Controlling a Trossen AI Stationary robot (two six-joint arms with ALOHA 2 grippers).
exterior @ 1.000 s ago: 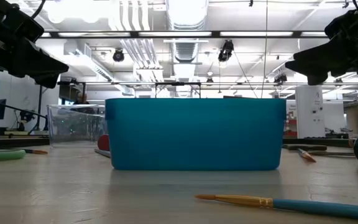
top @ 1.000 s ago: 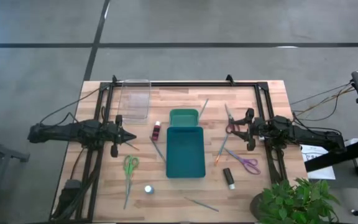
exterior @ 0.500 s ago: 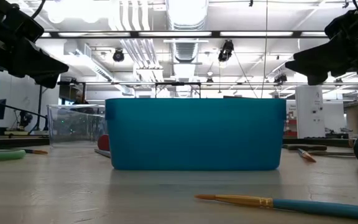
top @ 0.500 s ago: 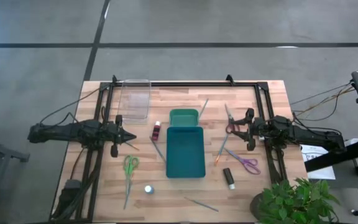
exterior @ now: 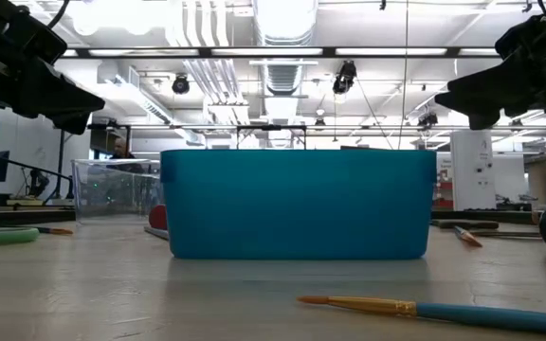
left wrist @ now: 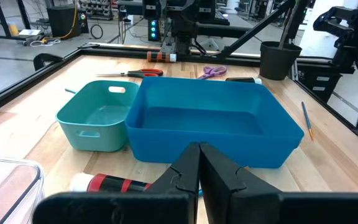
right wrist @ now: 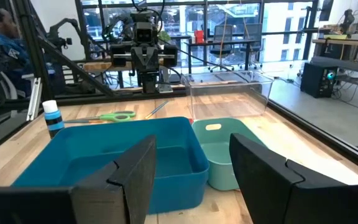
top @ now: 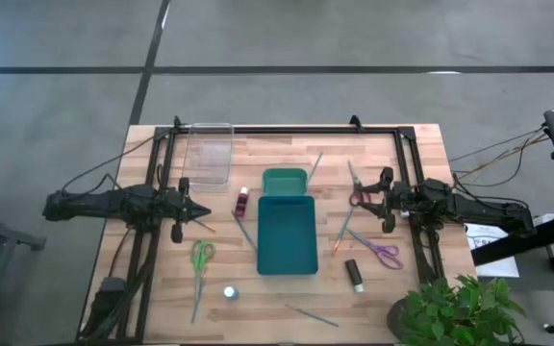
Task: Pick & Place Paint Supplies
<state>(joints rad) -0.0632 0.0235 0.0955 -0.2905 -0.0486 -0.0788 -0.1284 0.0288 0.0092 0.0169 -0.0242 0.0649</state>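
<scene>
- L gripper (top: 200, 212): fingers pressed tight together, nothing btwn them; hovers above table on L side, tip aimed at the trays.
- R gripper (right wrist: 191, 165): fingers apart w/ a clear gap, empty; hovers on R side, facing the trays.
- Blue tray (top: 288, 234) mid-table, small teal tray (top: 285, 181) touching its far end; both look empty in wrist views.
- Supplies all on table, none in trays: dark red bottle (top: 243, 202) just L of trays, black bottle (top: 354, 274) R-front, white-capped bottle (top: 229, 291) front, green scissors (top: 201, 258) near L gripper, purple scissors (top: 383, 252) and red scissors (top: 354, 192) near R gripper, brushes scattered, e.g. brush (top: 313, 315) at front edge.
- Clear box (top: 209, 152) far L.
- Risks (judgement): L must open before any descent or it'll just knock things; thin brushes lie flat, pinch may slip; bottles on their side could roll if nudged; red scissors close under R gripper, could get shoved.
</scene>
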